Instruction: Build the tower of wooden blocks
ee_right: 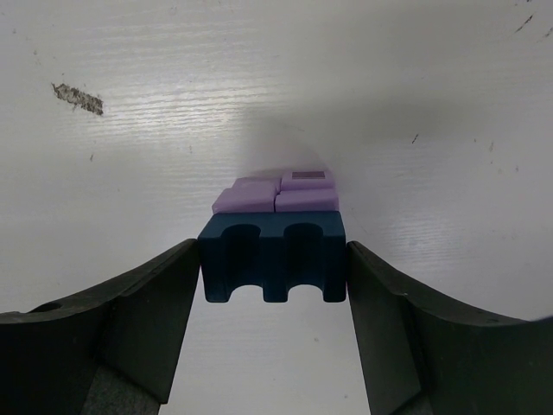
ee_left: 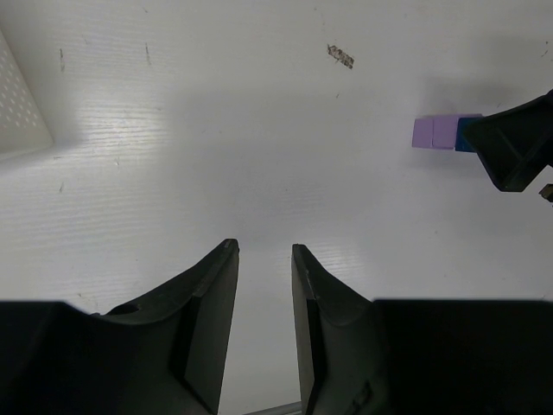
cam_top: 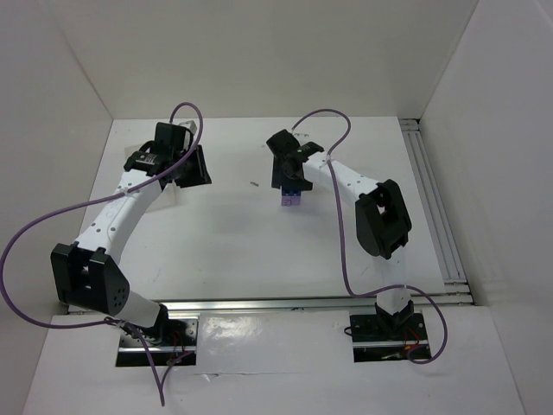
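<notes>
Right arm placing a dark blue block on the purple base, left arm idle.
Right gripper point(ee_right: 275, 261) jaws clamp the dark blue block point(ee_right: 275, 251) by its two sides, grooved face toward the wrist camera. The light purple blocks point(ee_right: 276, 194) sit just past the jaw tips, right against the blue one; can't tell if it's fully seated. Left gripper point(ee_left: 263, 251) jaws are parted with nothing between them. The stack is well ahead of them, off to their right, and the white box point(ee_left: 17, 112) is ahead-left. Judged step: placement. The next move calls for squaring blue over purple, pressing down, then opening the jaws without nudging the stack.
</notes>
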Action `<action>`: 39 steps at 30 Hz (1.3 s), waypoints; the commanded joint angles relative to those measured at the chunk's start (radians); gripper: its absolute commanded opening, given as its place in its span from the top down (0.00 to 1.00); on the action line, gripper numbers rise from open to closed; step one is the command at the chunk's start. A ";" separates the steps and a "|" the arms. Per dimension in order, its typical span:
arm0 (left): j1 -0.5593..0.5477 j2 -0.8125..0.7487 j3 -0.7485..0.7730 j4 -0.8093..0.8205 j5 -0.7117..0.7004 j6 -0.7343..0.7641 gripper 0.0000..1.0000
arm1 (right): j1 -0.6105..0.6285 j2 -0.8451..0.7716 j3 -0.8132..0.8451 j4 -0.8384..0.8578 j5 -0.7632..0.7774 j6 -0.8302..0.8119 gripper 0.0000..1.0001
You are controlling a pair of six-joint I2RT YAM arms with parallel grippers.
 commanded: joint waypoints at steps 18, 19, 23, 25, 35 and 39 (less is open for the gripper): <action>0.006 -0.015 -0.001 0.022 0.018 0.026 0.56 | 0.011 0.000 0.059 -0.043 0.068 0.003 0.35; 0.006 -0.015 -0.001 0.022 0.018 0.026 0.56 | 0.011 0.000 0.068 -0.043 0.068 0.003 0.35; 0.006 -0.015 -0.001 0.022 0.018 0.026 0.56 | 0.011 0.009 0.068 -0.043 0.068 -0.006 0.35; 0.006 -0.015 -0.001 0.022 0.018 0.026 0.56 | 0.011 0.020 0.068 -0.043 0.057 -0.007 0.35; 0.006 -0.006 -0.001 0.031 0.018 0.026 0.56 | 0.011 0.029 0.068 -0.043 0.048 -0.007 0.35; 0.006 -0.006 -0.001 0.031 0.018 0.026 0.56 | 0.011 0.029 0.059 -0.043 0.048 -0.007 0.35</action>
